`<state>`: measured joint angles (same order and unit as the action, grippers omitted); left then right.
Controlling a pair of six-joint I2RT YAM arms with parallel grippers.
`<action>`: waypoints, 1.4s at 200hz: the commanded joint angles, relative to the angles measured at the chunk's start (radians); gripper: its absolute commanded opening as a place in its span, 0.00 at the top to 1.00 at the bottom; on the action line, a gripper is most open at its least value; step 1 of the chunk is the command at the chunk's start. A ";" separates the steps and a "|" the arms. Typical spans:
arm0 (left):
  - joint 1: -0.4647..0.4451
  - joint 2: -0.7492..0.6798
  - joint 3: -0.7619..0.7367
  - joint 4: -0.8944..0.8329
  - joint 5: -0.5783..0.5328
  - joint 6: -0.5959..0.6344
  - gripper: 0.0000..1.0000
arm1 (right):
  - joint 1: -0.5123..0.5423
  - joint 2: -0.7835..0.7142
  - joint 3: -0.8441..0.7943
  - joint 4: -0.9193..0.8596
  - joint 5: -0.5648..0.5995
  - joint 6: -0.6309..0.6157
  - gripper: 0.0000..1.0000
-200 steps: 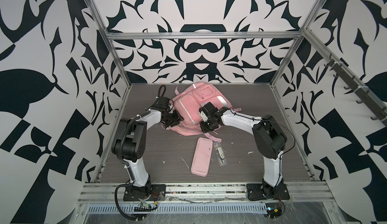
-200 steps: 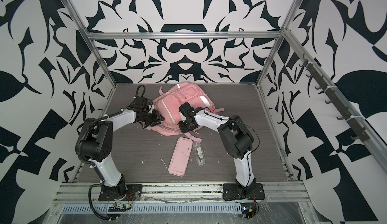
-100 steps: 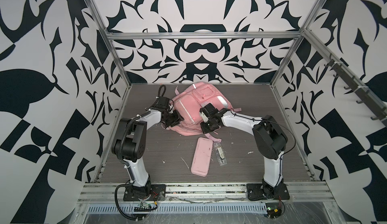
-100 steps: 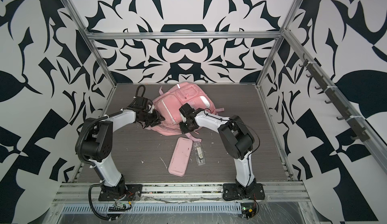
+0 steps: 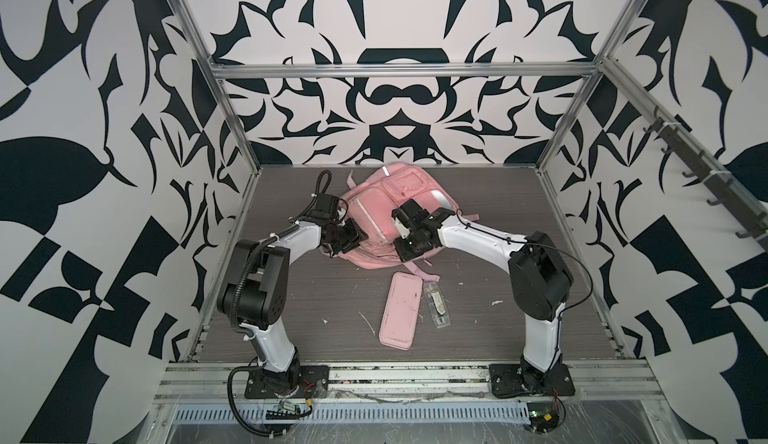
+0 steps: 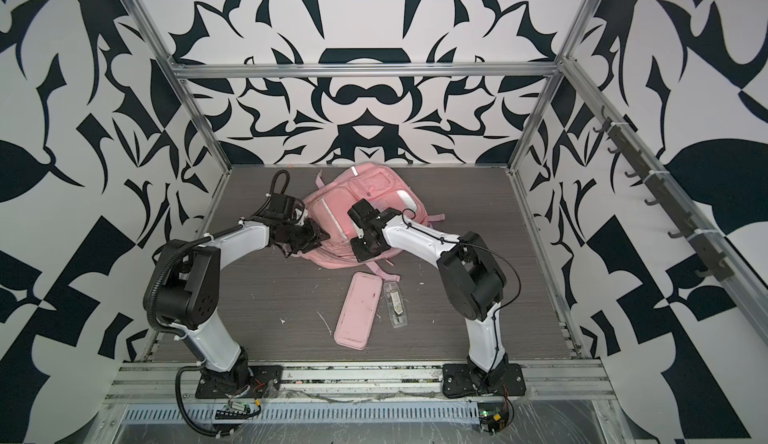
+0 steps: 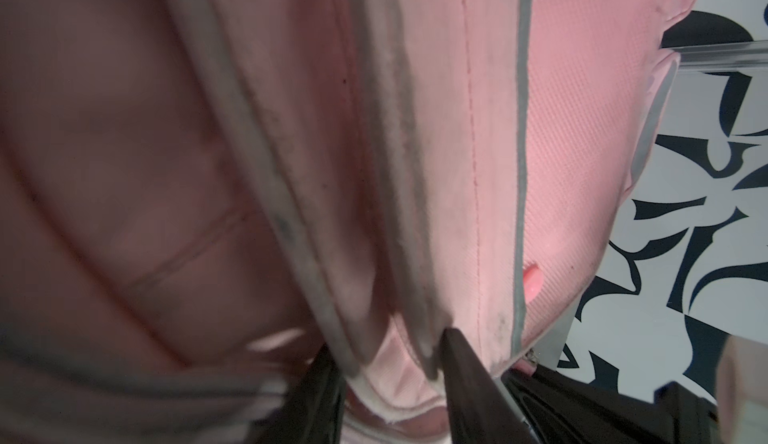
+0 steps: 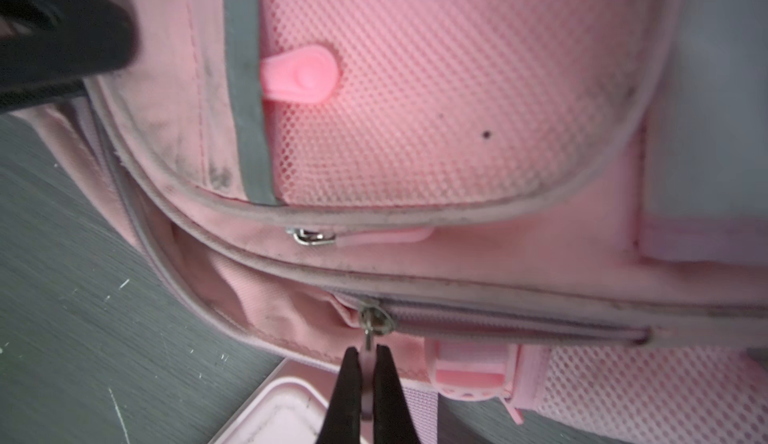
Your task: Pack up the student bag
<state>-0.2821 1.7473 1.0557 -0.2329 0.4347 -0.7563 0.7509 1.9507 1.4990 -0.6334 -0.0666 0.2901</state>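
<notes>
Right gripper (image 8: pixel 366 351) pinches a zipper pull (image 8: pixel 369 340) on the half-unzipped student bag (image 5: pixel 401 188); left gripper (image 7: pixel 390 342) is part open at its left edge. Pencil case (image 5: pixel 401 317) lies outside, on the tabletop (image 5: pixel 316 292).

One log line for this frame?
left tool: part open at bag edge | right tool: shut on zip pull | case: on table, unpacked

Top views look down together; wrist views hug student bag (image 8: pixel 457 109)
</notes>
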 commanded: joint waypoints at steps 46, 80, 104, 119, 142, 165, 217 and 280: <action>-0.060 -0.014 0.009 0.049 0.050 -0.049 0.59 | 0.080 0.031 0.113 -0.006 -0.081 -0.027 1.00; -0.072 -0.020 0.016 0.050 0.052 -0.052 0.59 | 0.082 0.031 0.120 0.026 -0.108 -0.005 1.00; -0.085 -0.020 0.021 0.050 0.058 -0.045 0.59 | 0.083 0.030 0.116 0.060 -0.153 0.016 1.00; -0.094 -0.019 0.027 0.050 0.060 -0.044 0.59 | 0.083 0.035 0.116 0.078 -0.175 0.031 1.00; -0.105 -0.014 0.035 0.050 0.062 -0.039 0.59 | 0.085 0.036 0.118 0.101 -0.198 0.049 1.00; -0.108 -0.018 0.042 0.050 0.062 -0.031 0.59 | 0.086 0.033 0.118 0.107 -0.205 0.054 1.00; -0.104 -0.057 0.089 -0.074 0.009 0.069 0.57 | 0.066 -0.025 0.059 0.113 -0.167 0.047 1.00; -0.005 -0.114 0.120 -0.181 -0.062 0.161 0.54 | -0.026 -0.135 -0.080 0.139 -0.176 0.055 1.00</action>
<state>-0.3302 1.6695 1.1355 -0.3691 0.3992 -0.6483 0.7631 1.9026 1.4536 -0.5369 -0.2234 0.3401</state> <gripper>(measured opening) 0.456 0.076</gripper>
